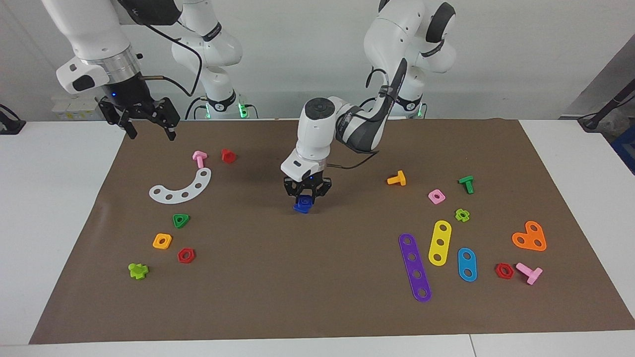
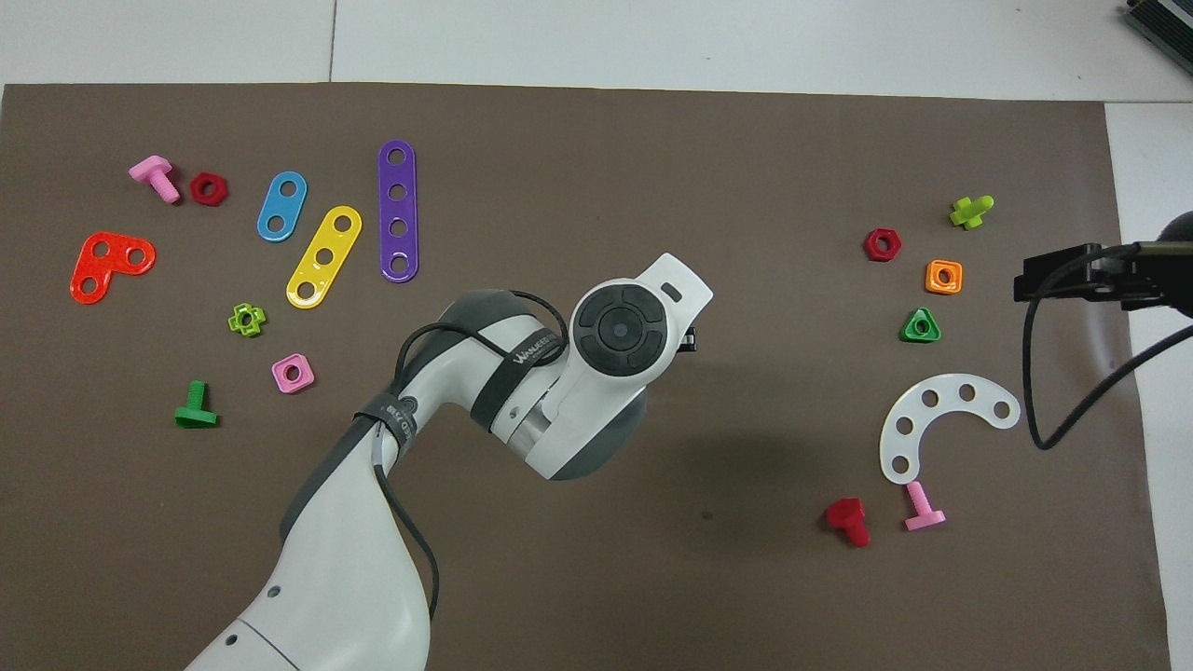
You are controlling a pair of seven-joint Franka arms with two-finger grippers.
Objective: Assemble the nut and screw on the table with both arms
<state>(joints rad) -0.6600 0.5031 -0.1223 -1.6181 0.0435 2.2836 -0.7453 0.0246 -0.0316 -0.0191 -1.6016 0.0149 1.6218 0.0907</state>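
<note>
Facing view: two white arms stand at a table (image 1: 59,208) covered by a brown mat (image 1: 317,297). The left gripper (image 1: 307,194) is low at the middle of the mat, its fingers closed around a small dark blue piece (image 1: 303,204) that sits on or just above the mat. Whether that piece is the nut, the screw or both joined cannot be told.

The right gripper (image 1: 149,130) waits in the air over the mat, toward the right arm's end, with its jaws spread wide and holding nothing.

Taking the blue piece as landmark: a red bolt (image 1: 228,155) and a pink bolt (image 1: 199,158) lie nearer the robots than it, toward the right arm's end, beside a white curved strip (image 1: 181,190). An orange bolt (image 1: 397,178) lies toward the left arm's end, with a purple strip (image 1: 415,267) farther from the robots.

In the overhead view the left arm (image 2: 522,391) covers the blue piece completely.
</note>
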